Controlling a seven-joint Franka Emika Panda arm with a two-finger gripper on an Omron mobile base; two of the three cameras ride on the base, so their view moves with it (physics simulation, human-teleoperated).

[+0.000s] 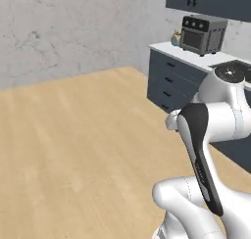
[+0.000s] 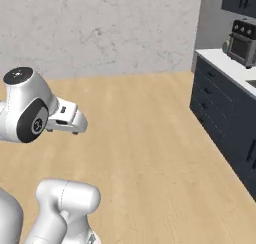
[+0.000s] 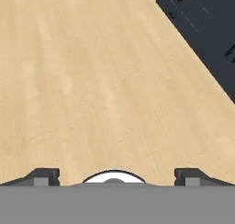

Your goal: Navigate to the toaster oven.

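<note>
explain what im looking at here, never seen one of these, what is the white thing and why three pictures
The white thing is a robot arm on a base that drives around a simulated kitchen. Two pictures come from cameras on that base, behind the arm to its left and right. The third comes from a camera on the hand, looking past the tool at the wooden floor. Its two dark fingertips stand apart with nothing between them, so it holds nothing. On the white counter, near its end, sits the toaster oven with a small potted plant beside it. Dark blue drawers are below.
</note>
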